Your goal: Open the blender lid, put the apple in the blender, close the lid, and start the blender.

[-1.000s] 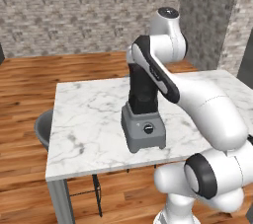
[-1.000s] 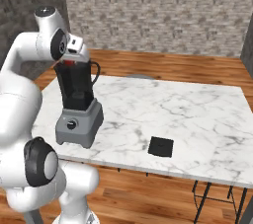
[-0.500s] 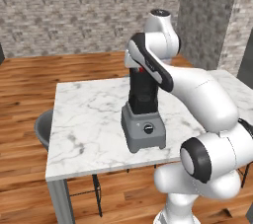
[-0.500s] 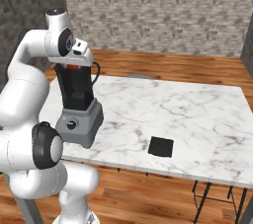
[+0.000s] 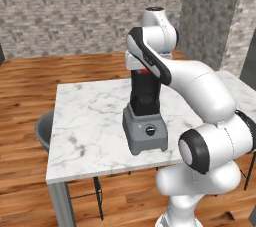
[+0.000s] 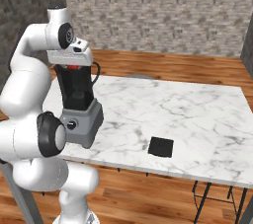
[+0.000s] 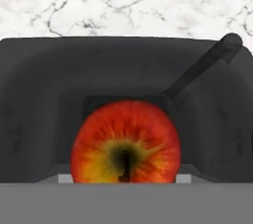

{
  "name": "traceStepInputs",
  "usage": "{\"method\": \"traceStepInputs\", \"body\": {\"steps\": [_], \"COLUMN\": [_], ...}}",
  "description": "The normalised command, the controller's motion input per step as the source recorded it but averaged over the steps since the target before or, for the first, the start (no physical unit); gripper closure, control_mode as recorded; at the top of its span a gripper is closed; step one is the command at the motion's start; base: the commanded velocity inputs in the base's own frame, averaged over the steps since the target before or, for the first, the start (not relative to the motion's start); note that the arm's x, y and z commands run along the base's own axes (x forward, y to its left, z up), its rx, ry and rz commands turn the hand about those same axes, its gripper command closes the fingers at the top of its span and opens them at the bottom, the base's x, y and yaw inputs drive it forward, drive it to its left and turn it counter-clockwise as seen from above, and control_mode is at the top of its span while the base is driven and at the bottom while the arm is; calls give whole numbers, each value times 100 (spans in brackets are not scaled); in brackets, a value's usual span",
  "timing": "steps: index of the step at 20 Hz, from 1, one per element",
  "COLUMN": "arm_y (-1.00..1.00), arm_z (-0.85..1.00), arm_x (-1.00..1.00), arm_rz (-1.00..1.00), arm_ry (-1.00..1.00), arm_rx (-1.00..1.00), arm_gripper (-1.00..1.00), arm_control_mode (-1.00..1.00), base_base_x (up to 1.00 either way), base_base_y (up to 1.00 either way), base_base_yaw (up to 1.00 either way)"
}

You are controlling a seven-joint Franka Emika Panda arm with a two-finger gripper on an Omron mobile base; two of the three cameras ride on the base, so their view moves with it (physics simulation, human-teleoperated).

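Observation:
The blender stands near the table's front edge: a grey base (image 5: 145, 133) (image 6: 81, 124) with a black dial and a dark jar (image 5: 145, 93) (image 6: 76, 87) whose top is uncovered. My gripper (image 5: 144, 71) (image 6: 73, 67) hangs right over the jar's mouth, shut on the red apple (image 7: 126, 141). In the hand view the apple is partly hidden by the gripper and sits above the jar's dark inside (image 7: 44, 94). The blender lid (image 6: 161, 146), a flat black square, lies on the marble table (image 6: 197, 114) to the right of the blender.
A round grey stool (image 5: 42, 128) stands off the table's left side, and another grey seat (image 6: 138, 76) shows behind its far edge. Dark chair legs (image 6: 217, 201) stand under the table. A stone pillar (image 5: 210, 16) rises at the back.
The arm's upper links have shifted slightly. The hand has sunk slightly toward the jar's mouth, still holding the apple. Blender and lid have not moved.

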Motion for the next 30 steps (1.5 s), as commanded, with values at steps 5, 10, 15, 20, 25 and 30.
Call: {"method": "traceStepInputs", "body": {"steps": [5, 10, 15, 20, 25, 30], "arm_y": [0, 0, 0, -11, -71, -100], "arm_z": [-9, 33, 65, 68, -3, -80], "arm_x": [0, -1, -1, -21, -56, -76], "arm_rz": [0, 0, 0, 0, -3, -8], "arm_ry": [0, -5, -12, -19, -9, 0], "arm_rx": [0, 0, 0, 0, 5, 13], "arm_gripper": [-100, -100, -100, -100, -100, -100], "arm_control_mode": [-100, -100, -100, -100, -100, -100], "base_base_x": [0, 0, 0, 0, 0, 0], "base_base_y": [0, 0, 0, 0, 0, 0], "base_base_yaw": [0, 0, 0, 0, 0, 0]}}
